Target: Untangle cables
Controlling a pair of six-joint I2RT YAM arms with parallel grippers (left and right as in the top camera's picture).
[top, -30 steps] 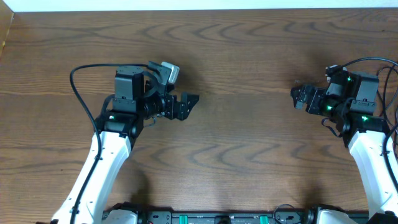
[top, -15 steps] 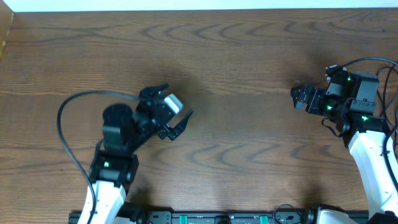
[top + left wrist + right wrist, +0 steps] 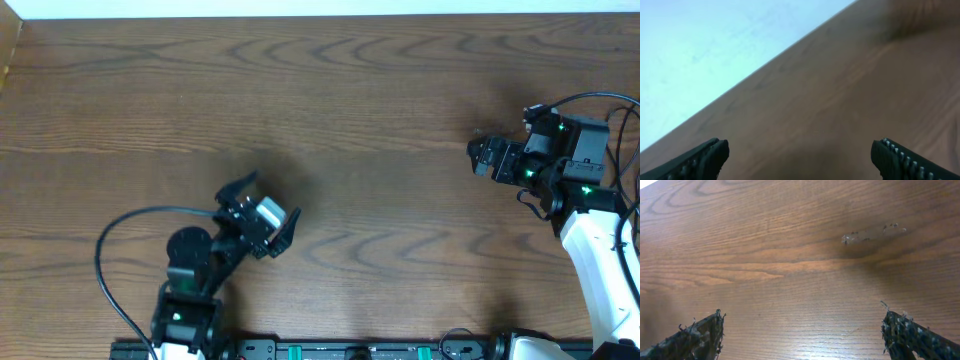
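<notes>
Black cables show in the overhead view; only bare wood lies under both arms. In the overhead view my left gripper [image 3: 274, 196] hangs over the front left of the table [image 3: 380, 90], angled toward the far right, jaws wide apart and empty. From its wrist view the left gripper [image 3: 800, 148] has only blurred wood and a pale wall between its fingertips [image 3: 705, 155]. My right gripper [image 3: 474, 158] is at the right side, pointing left, open and empty. In its wrist view the right gripper [image 3: 802, 321] frames bare tabletop.
A pale scuff mark [image 3: 872, 234] lies on the wood ahead of the right gripper. The left arm's thick black wire [image 3: 108, 245] loops out to its left. The table's far edge [image 3: 320, 16] meets a white wall.
My left arm has drawn back toward the front edge and swung its gripper to point to the far right. The right arm has not moved. Both grippers stay open.
</notes>
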